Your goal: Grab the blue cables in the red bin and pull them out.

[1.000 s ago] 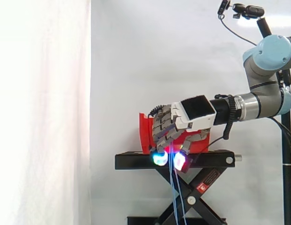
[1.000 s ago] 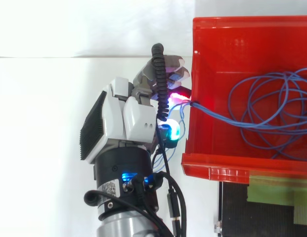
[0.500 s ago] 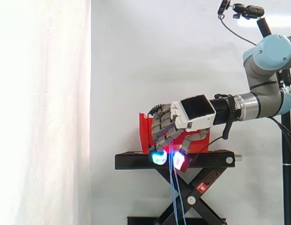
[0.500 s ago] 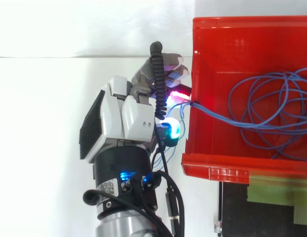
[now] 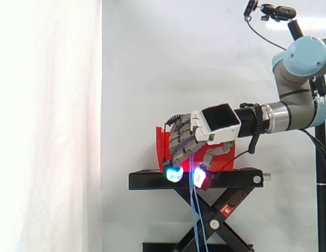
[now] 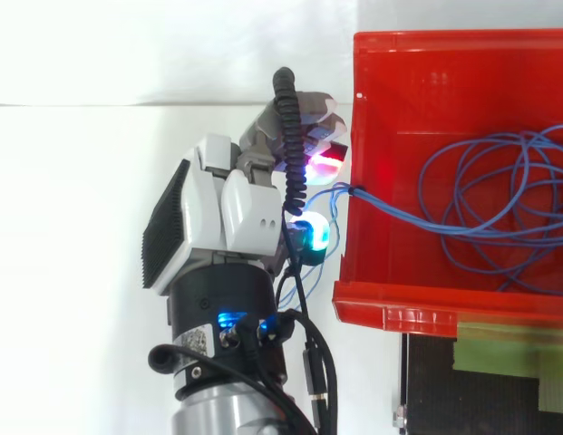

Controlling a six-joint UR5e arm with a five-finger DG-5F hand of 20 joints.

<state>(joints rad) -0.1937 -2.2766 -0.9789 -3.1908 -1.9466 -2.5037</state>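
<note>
The red bin (image 6: 462, 86) stands on the black stand (image 5: 202, 178). Thin blue cables (image 6: 485, 199) lie coiled inside it, and some strands run over its left wall (image 6: 347, 192) and hang down in front of the stand (image 5: 197, 220). My hand (image 6: 240, 217) sits just outside that wall with its fingers open on either side of the strands that cross the rim. In the side view the hand (image 5: 204, 131) hangs before the bin (image 5: 161, 147), its glowing fingertips (image 5: 174, 174) level with the stand top.
A scissor frame (image 5: 215, 218) carries the stand. A white curtain (image 5: 47, 126) hangs behind and to the left. A green board (image 6: 508, 349) shows below the bin in the top view.
The hand has risen a little, its fingers still open on either side of the cables. The coil in the bin looks the same.
</note>
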